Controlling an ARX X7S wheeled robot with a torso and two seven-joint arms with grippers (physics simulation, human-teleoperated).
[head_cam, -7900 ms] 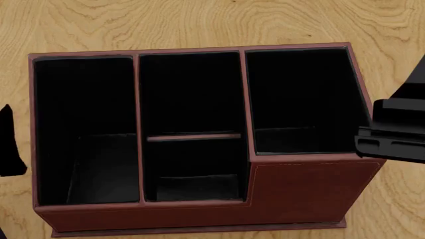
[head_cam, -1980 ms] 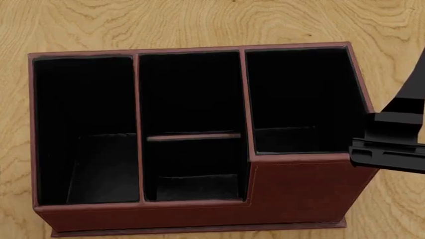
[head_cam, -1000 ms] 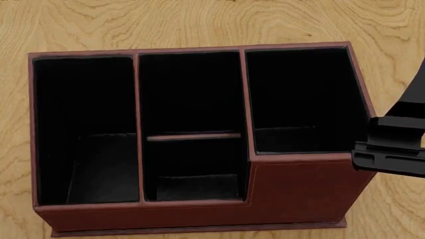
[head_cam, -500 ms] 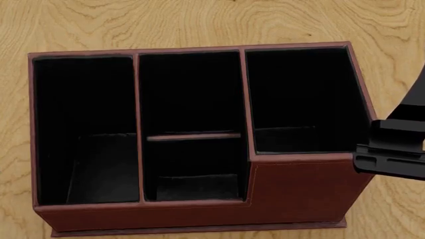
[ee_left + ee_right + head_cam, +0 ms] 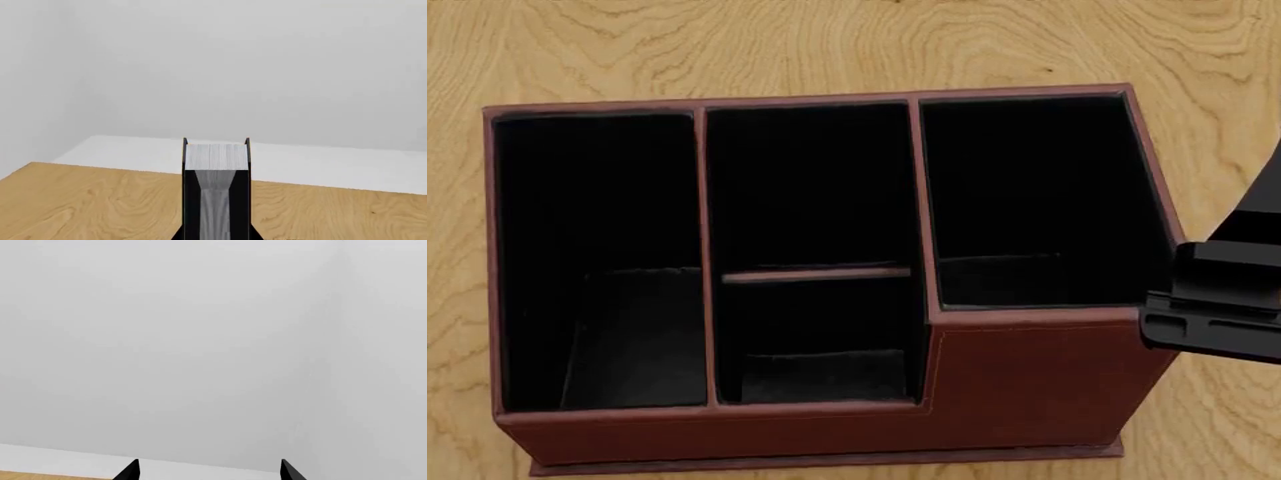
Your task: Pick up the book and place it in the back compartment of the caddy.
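I see book (image 5: 215, 190) clamped in L gripper (image 5: 215, 235), page edges facing wrist cam, wood table (image 5: 80, 205) beyond. R gripper (image 5: 208, 471) tips spread, nothing btwn. Head cam: caddy (image 5: 1028, 385) on table, cells dark; R arm (image 5: 1228, 300) beside its R wall.

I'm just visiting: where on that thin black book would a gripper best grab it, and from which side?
Grip across the two flat black covers, coming in from the white page-edge side. The book is thin, so narrow jaws span it, and its covers give the pads broad parallel faces. The left wrist view suggests the left gripper is already closed on it this way, with the page edges facing its camera.
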